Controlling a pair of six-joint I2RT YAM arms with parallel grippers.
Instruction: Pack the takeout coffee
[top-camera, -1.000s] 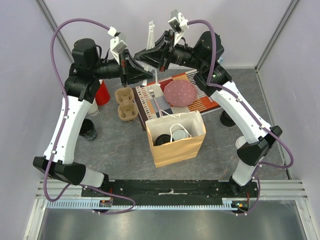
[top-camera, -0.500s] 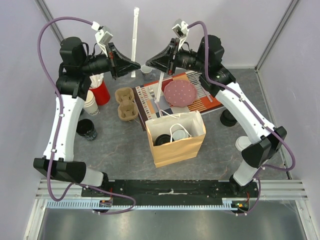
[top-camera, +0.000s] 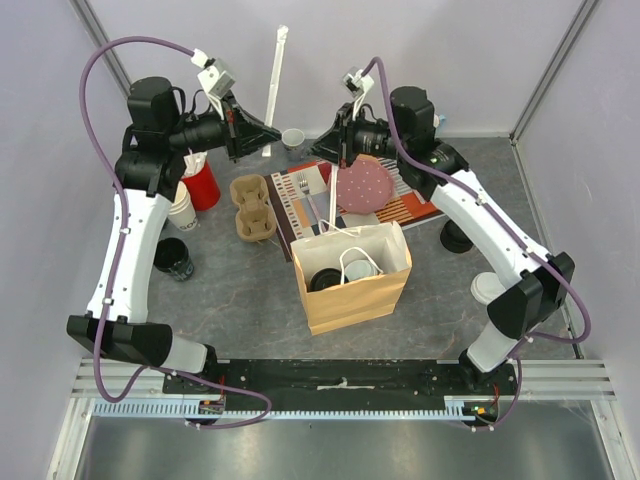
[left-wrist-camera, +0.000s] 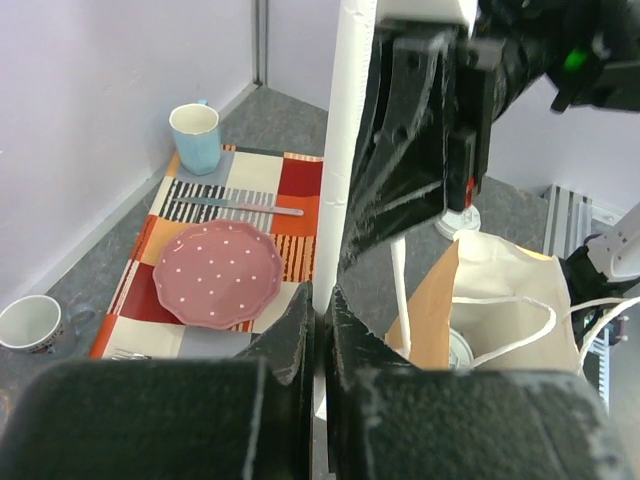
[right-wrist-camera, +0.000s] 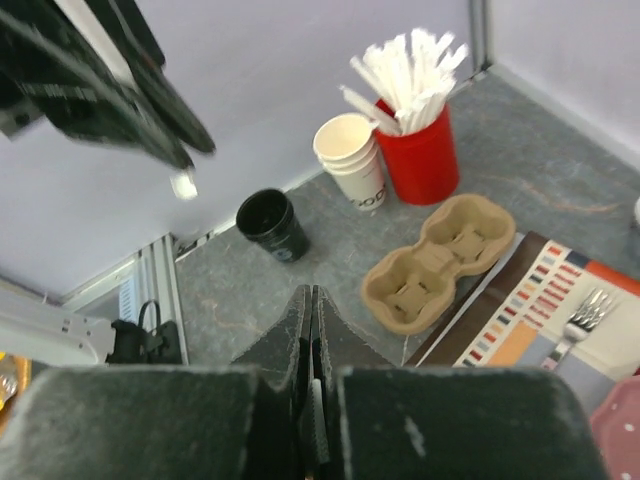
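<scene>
At centre, open brown paper bag, inside it black-lidded cup at left beside white-lidded cup at right, farther back left gripper clenched on upright white straw, right gripper pinching second straw hanging toward the bag's far edge.

Stacked cups, dark print, seemingly illegible

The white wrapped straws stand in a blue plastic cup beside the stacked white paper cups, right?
Not blue: the plastic cup holding the white wrapped straws is red, as the right wrist view shows. It does stand beside the stacked white paper cups.
</scene>
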